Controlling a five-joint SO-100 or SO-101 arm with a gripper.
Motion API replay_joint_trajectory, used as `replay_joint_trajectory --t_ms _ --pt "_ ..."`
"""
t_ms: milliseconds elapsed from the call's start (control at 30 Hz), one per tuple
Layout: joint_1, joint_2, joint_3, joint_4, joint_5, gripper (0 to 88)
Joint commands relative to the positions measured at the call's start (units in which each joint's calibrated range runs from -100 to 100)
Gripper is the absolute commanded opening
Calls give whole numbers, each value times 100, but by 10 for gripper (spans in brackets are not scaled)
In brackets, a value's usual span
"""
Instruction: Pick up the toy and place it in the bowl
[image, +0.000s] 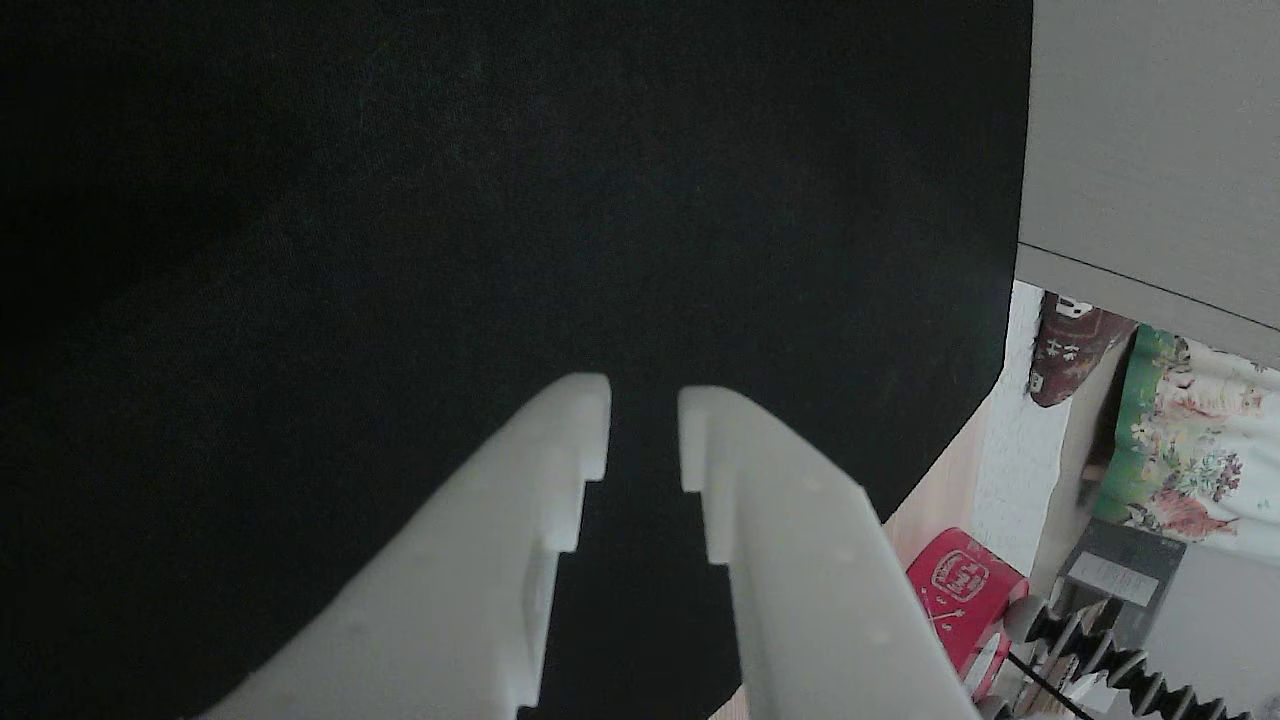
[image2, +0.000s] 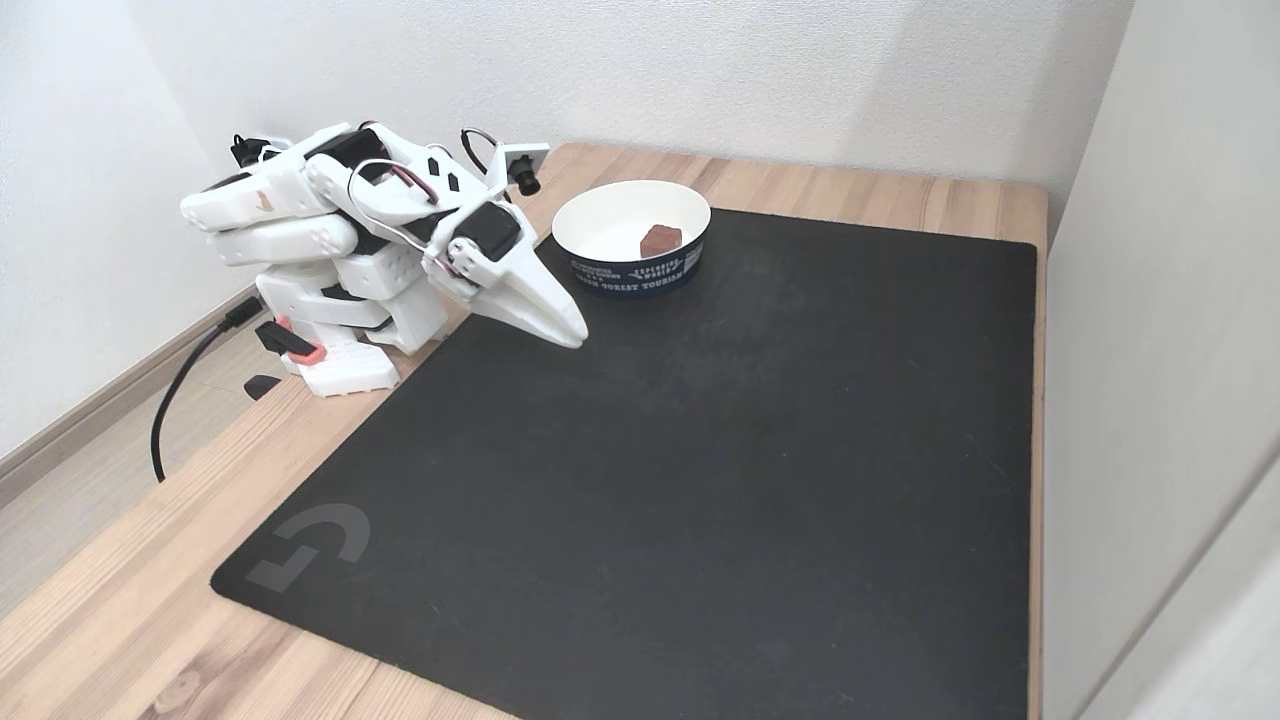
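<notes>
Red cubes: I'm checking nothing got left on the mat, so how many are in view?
1. The red cube lies inside the bowl at the mat's far edge in the fixed view. None lies on the mat there.

The bowl (image2: 633, 270) (navy band) reads "EXPLORING WORLD", "FOREST TOURISM".

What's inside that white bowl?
The bowl holds one small dark-red toy resting on its floor. The near wall hides part of the floor.

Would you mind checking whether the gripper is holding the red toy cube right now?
No, in the fixed view the toy sits inside the bowl, while the gripper rests empty over the black mat.
</notes>
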Motion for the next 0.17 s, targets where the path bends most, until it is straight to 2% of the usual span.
replay_joint_trajectory --t_ms 0,133 --pt "25 -75 87 20 29 25" --pt "25 -75 87 20 29 25"
